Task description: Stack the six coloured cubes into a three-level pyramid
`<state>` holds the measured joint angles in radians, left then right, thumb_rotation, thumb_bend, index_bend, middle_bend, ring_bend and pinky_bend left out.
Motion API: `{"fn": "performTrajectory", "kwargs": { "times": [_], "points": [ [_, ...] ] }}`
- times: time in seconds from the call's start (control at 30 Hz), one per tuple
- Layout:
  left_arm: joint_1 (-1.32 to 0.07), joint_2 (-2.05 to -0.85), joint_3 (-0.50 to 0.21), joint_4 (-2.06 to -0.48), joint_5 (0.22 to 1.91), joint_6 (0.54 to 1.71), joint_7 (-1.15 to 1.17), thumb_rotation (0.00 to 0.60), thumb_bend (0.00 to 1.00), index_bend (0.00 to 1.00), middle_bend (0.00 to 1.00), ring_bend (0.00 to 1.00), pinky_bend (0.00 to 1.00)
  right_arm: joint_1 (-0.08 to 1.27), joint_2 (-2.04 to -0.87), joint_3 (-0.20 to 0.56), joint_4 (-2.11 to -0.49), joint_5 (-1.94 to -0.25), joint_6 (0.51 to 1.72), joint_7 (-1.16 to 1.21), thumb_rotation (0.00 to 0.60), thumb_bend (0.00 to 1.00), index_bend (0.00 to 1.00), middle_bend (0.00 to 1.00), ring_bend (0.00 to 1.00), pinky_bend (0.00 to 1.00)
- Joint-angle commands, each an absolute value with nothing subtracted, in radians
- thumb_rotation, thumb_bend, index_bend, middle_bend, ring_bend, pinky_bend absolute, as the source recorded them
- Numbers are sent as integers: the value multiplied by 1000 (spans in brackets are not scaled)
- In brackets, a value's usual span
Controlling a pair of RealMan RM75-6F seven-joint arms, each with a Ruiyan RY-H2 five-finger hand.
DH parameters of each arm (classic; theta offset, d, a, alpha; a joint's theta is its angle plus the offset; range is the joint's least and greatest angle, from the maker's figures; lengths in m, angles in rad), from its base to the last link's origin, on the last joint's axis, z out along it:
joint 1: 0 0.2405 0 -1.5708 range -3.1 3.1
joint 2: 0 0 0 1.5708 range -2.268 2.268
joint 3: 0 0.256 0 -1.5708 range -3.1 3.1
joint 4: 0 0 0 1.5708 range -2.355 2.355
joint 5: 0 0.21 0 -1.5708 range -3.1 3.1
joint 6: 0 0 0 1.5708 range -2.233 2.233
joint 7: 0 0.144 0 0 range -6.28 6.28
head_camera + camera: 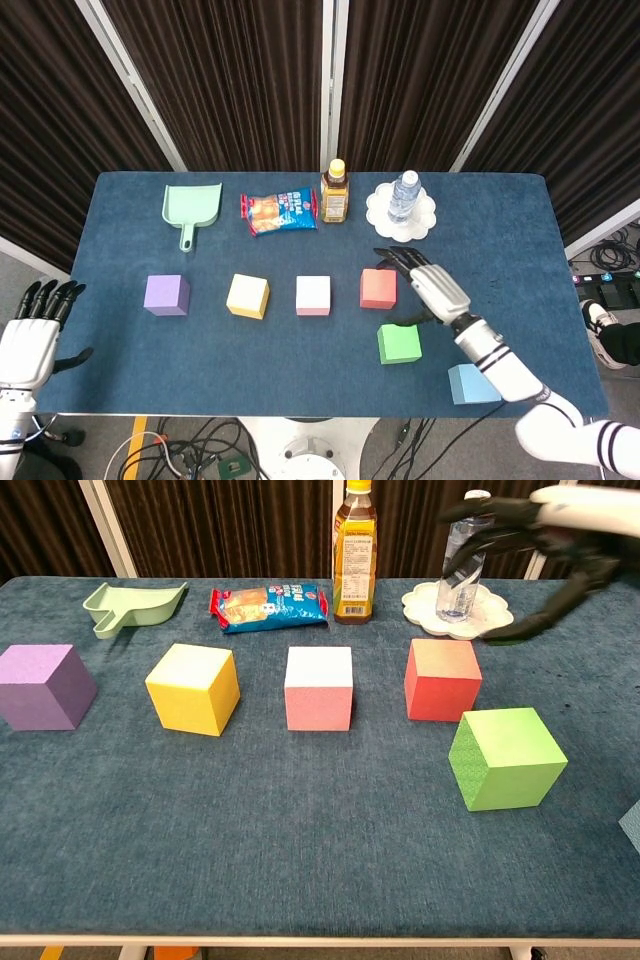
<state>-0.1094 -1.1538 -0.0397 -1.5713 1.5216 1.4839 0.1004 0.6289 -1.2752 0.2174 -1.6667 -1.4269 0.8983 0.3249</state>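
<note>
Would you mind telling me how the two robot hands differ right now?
The right robot hand reaches over the table beside the red cube; the left robot hand hangs off the table's left edge. The right shows in both views, the left only in the head view. Both hold nothing, fingers apart.

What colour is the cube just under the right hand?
Red cube, beside the right hand; clearest in the head view.

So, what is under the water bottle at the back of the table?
The water bottle stands on a white scalloped plate. In the chest view, the right robot hand covers part of the bottle and plate; nothing else shows on the plate.
</note>
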Motion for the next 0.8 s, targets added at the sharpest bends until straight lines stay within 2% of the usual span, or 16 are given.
{"fn": "performTrajectory", "kwargs": {
  "times": [0.03, 0.27, 0.67, 0.8],
  "points": [
    [-116, -1149, -39, -1574, 1527, 1475, 100, 600, 0, 120, 101, 56, 34, 697, -1360, 244, -1610, -1348, 818, 301, 600, 101, 0, 222, 0, 9],
    [-125, -1151, -38, -1572, 1525, 1461, 92, 600, 0, 120, 101, 56, 34, 794, -1502, 256, -1498, -1256, 736, 231, 600, 101, 0, 176, 0, 9],
    [-128, -1164, -33, -1545, 1516, 1448, 63, 600, 0, 120, 101, 56, 34, 844, -1673, 255, -1342, -1168, 729, 177, 600, 90, 0, 164, 0, 9],
    [-129, -1168, -33, -1536, 1515, 1447, 55, 600, 0, 120, 101, 56, 34, 854, -1725, 259, -1295, -1167, 741, 183, 600, 90, 0, 199, 0, 9]
  ]
}}
